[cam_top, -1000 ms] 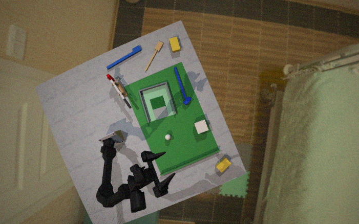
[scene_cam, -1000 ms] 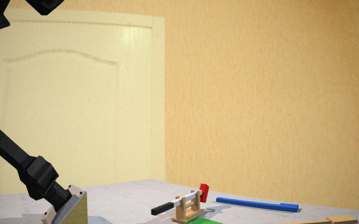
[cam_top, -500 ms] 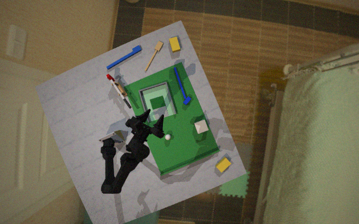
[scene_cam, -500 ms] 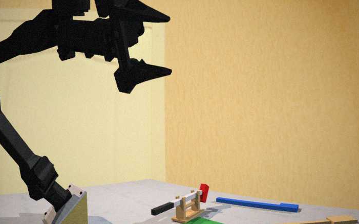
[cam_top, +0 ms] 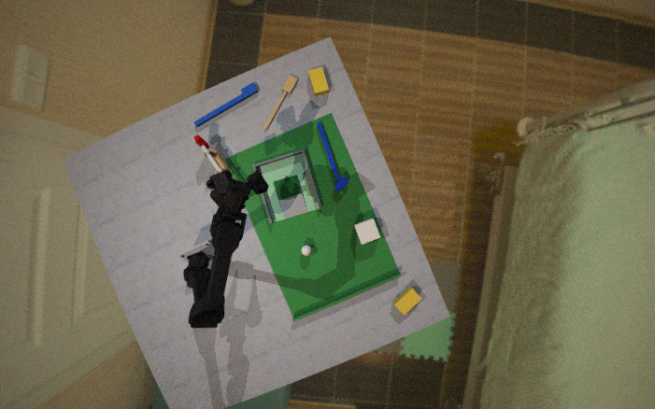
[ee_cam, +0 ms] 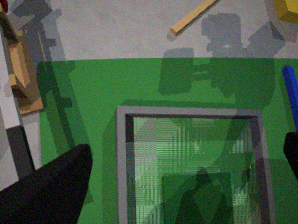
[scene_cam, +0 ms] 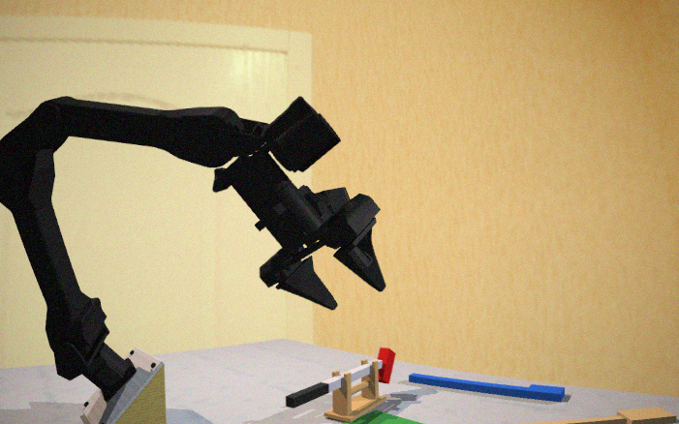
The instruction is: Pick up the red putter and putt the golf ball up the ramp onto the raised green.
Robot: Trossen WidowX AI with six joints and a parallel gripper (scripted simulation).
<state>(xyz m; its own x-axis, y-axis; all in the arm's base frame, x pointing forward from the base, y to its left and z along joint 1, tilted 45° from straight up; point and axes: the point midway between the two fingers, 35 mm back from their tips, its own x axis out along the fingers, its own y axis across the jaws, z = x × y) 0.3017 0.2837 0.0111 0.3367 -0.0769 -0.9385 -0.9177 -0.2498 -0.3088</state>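
One gripper (cam_top: 240, 177) (scene_cam: 361, 300) (ee_cam: 189, 147): ours, spread wide, nothing between the fingers, raised above the tabletop.
Table edges: the far corner of our grey tabletop (cam_top: 141, 203) (scene_cam: 215, 363) (ee_cam: 100, 30) lies past the yellow blocks; bare surface shows between the red putter and the door-side edge.
Red putter (cam_top: 210, 156) (scene_cam: 354, 375) (ee_cam: 10, 107): on its wooden stand (cam_top: 221, 162) (scene_cam: 354, 405) (ee_cam: 25, 75), below our fingertips and apart from them; at the left border of our wrist view.
Golf ball (cam_top: 306, 249): one, white, on the green mat (cam_top: 329, 254) (scene_cam: 386, 418) (ee_cam: 75, 90), outside the grey-walled frame (cam_top: 313, 180) (ee_cam: 190, 111).
Blue putter (cam_top: 329, 154) (ee_cam: 291, 90): on the mat, beside the frame.
White block (cam_top: 367, 231): near the mat's side edge.
Beyond the mat: blue bar (cam_top: 225, 105) (scene_cam: 483, 386), wooden mallet (cam_top: 279, 103) (scene_cam: 642, 415) (ee_cam: 192, 17), yellow block (cam_top: 319, 80) (ee_cam: 289, 10); second yellow block (cam_top: 407, 301) near the opposite corner.
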